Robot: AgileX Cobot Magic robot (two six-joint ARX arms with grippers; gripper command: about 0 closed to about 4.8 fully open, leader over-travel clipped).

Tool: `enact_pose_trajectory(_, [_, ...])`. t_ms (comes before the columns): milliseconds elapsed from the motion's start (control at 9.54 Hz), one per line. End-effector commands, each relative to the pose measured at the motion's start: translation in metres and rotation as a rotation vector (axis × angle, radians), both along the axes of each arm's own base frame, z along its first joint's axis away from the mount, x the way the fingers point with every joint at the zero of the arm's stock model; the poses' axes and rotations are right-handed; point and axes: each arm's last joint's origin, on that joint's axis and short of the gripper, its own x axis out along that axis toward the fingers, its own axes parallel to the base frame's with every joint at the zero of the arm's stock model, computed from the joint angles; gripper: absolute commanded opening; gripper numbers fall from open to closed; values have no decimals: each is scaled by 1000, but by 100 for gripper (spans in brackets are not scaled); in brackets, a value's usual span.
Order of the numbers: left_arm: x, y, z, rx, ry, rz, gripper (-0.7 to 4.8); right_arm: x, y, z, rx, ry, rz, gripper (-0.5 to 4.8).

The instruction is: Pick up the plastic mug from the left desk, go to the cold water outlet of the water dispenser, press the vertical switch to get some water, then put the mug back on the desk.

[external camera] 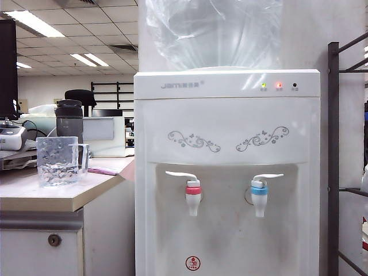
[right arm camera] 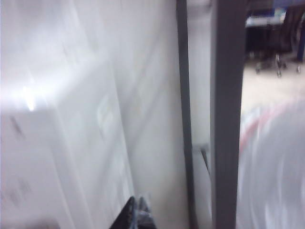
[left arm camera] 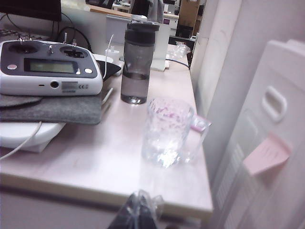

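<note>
The clear, dimpled plastic mug [external camera: 57,160] with a side handle stands upright on the pale beige slab desk [external camera: 52,195], near the desk's front edge and close to the corner beside the tall white boxy water dispenser [external camera: 227,115]. In the left wrist view the mug [left arm camera: 169,130] sits ahead of the left gripper [left arm camera: 139,214], well apart from it and a little toward the dispenser side. Only the dark tips of that gripper show at the picture's edge, pressed together and holding nothing. Beyond the mug, farther from the gripper, stands a taller dark grey bottle with a black cap [left arm camera: 137,62], and beside it a grey-and-white remote controller [left arm camera: 47,67] rests on a grey felt pad [left arm camera: 57,109].

On the dispenser's front, the small white cold water outlet with a blue collar ring [external camera: 259,192] hangs next to the matching white tap with a red-pink ring [external camera: 193,192]. The thin white curved lever [external camera: 270,176] tops the blue-ringed tap, untouched.

The right gripper [right arm camera: 136,214] shows only as dark tips that look closed together, though I cannot tell for certain through the heavy blur. It points at the white side of the dispenser [right arm camera: 71,143], beside a dark grey metal rack post [right arm camera: 228,119].
</note>
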Motion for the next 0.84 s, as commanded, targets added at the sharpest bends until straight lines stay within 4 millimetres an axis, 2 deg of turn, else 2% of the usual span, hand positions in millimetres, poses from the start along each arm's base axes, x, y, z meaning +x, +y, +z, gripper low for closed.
enact_pose_trajectory(105, [-10,1,59,-108,-44,26,-6,-26,-2,69,16,-70,20,-1])
enact_pose_trajectory(210, [-7,1,73,-108,-61,24,-6,-30,-1,85,4,-65,46,-2])
enact_pose_trajectory(314, [6,0,94,-121,-63,8,-6,-31,0,113,-8,-74,95,-2])
enact_pose_trajectory(419, [12,0,97,-128,-51,-4,-6,-30,1,118,-10,-72,108,-2])
enact_pose_trajectory(524, [38,-3,106,-163,-51,-76,-6,-21,4,142,-42,-73,200,-2])
enact_pose_trajectory(629, [56,-13,106,-167,-79,-132,-6,-13,7,155,-50,-81,271,-2])
enact_pose_trajectory(734, [76,-34,94,-169,-11,-182,-6,-6,10,164,-59,-82,348,-2])
enact_pose_trajectory(839, [81,-42,88,-166,19,-196,-6,-4,11,166,-63,-82,382,-2])
